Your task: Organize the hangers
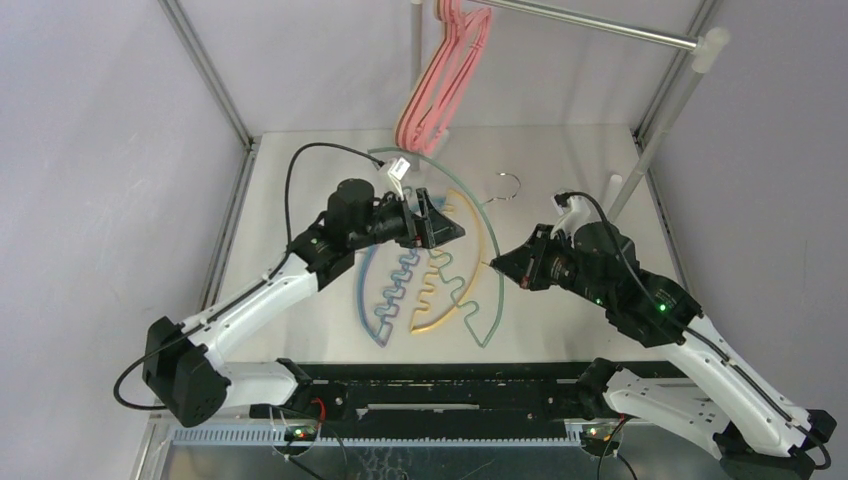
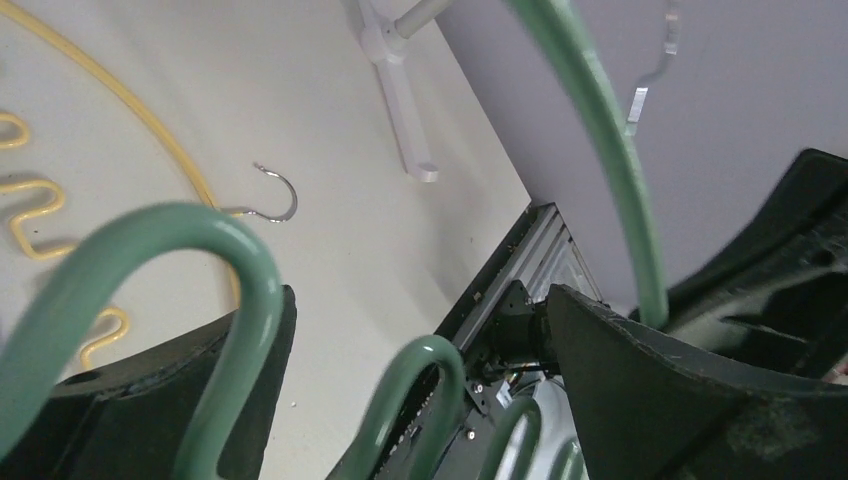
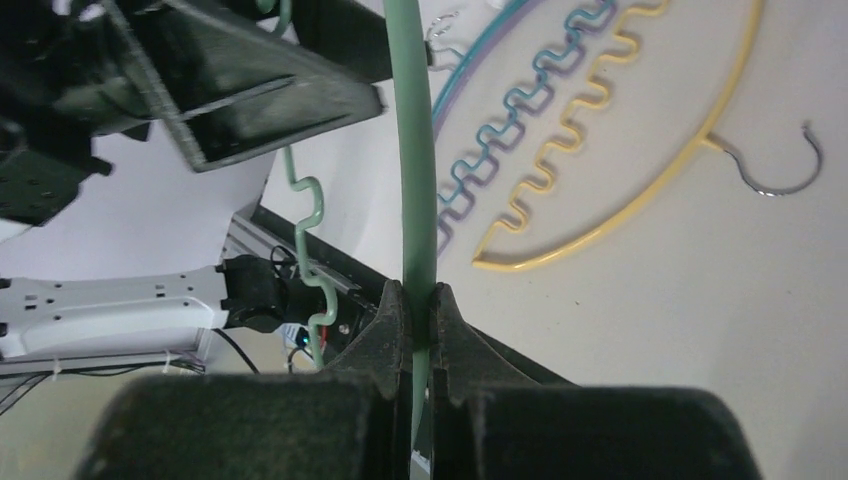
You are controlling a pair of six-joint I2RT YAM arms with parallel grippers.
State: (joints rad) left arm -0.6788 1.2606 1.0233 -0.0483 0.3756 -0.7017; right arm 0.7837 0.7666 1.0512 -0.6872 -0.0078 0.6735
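Your right fingers [image 3: 421, 310] are clamped on the thin arc of the green hanger [image 3: 415, 150], which is lifted off the bench [image 1: 570, 330] above the yellow hanger [image 3: 705, 140]. Your left fingers [image 1: 440, 218] stand apart with the green wavy bar running between them, not pinched. The single grip on a round, slick arc is the weak point: the hanger could pivot or slide in it if you swing quickly. Its waves could also snag on a left finger and twist the hanger out of your hold. Watch its low end, which could drag the hangers lying beneath. The pink hangers [image 1: 440, 90] on the rail are close to its far end.
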